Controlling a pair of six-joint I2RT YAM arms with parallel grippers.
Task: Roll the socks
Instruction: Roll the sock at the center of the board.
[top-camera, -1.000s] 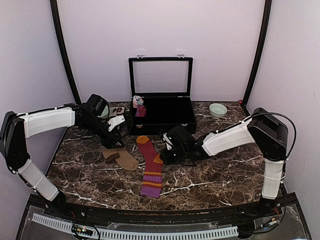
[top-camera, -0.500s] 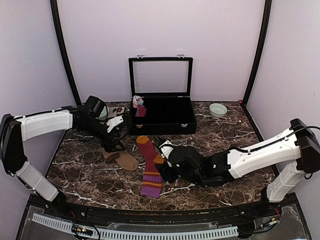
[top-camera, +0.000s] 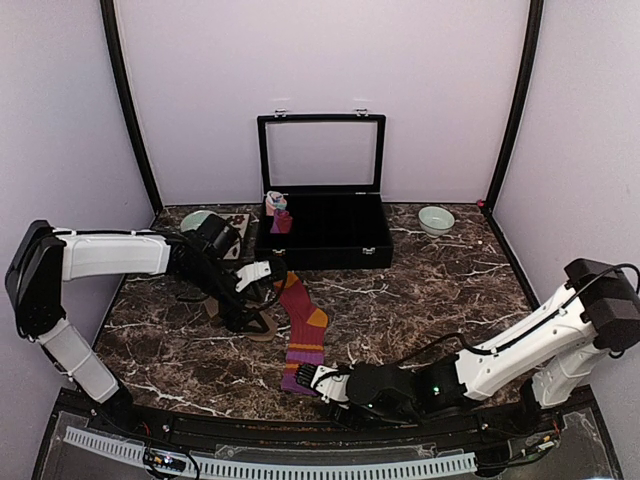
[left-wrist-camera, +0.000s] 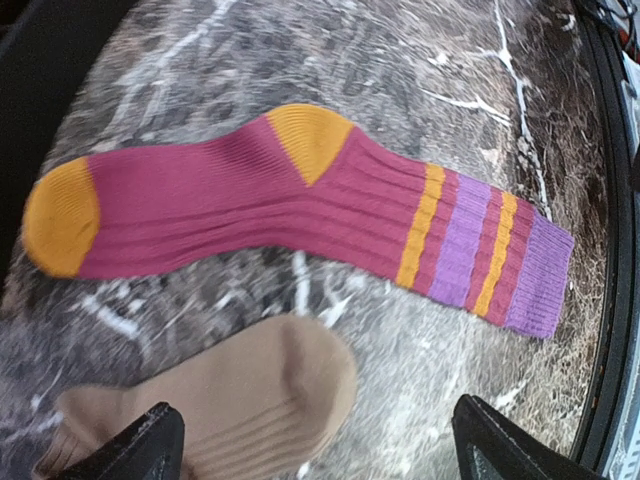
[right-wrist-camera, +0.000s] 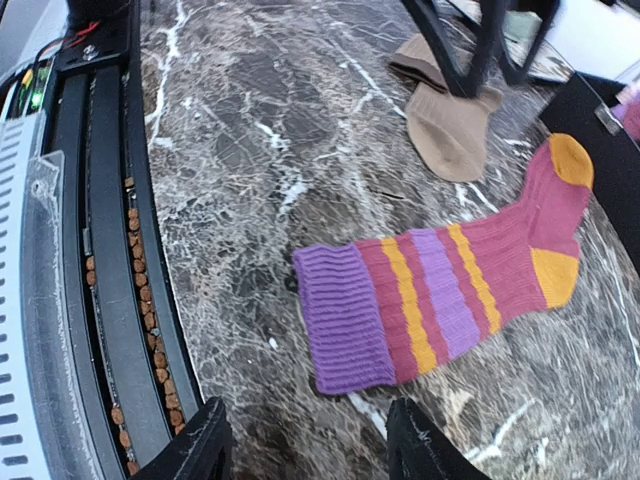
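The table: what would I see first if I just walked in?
The bright red sock with orange toe and purple stripes, lying flat mid-table. A tan sock lies beside it under the open left claw, and the right claw hangs open by the purple cuff. A black box stands open at the back.

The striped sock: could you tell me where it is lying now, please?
In the top view the striped sock lies flat left of centre, with the tan sock just left of it and the black case behind its toe.
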